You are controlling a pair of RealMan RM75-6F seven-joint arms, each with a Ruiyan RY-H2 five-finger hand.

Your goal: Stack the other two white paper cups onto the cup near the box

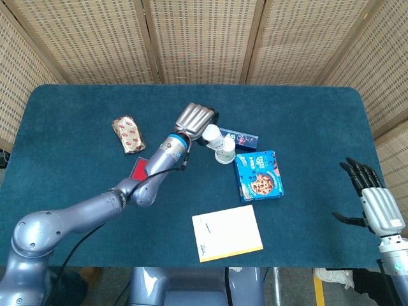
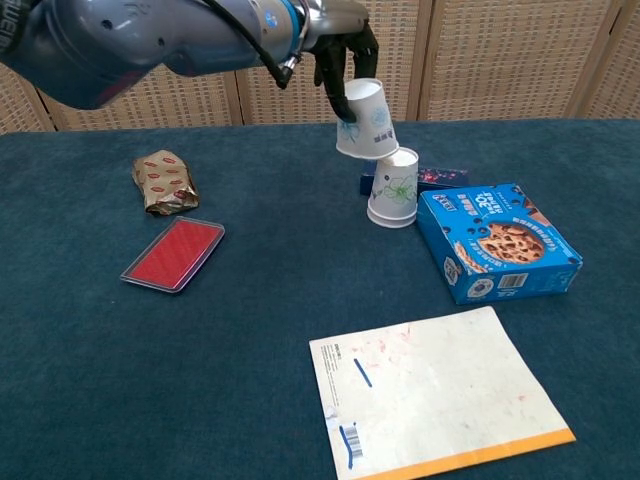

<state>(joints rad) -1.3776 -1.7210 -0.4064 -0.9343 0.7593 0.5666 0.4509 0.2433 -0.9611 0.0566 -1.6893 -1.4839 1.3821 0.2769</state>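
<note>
Left hand [image 2: 345,45] grasps inverted white cup [image 2: 365,120], tilted just above cup by box [image 2: 393,188]; right hand [image 1: 376,204] released, fingers spread.

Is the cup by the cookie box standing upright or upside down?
Upside down: the cup by the box has its narrow closed base up and wide rim on the table.

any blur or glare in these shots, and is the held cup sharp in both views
Chest view: the held cup is sharp and its print readable; the left arm near the top left edge looks soft and fills much of that corner. Head view: the cup is small but crisp, the left hand shows a mild metallic sheen, no harsh glare; lighting is even, with soft shadows under the cookie box.
</note>
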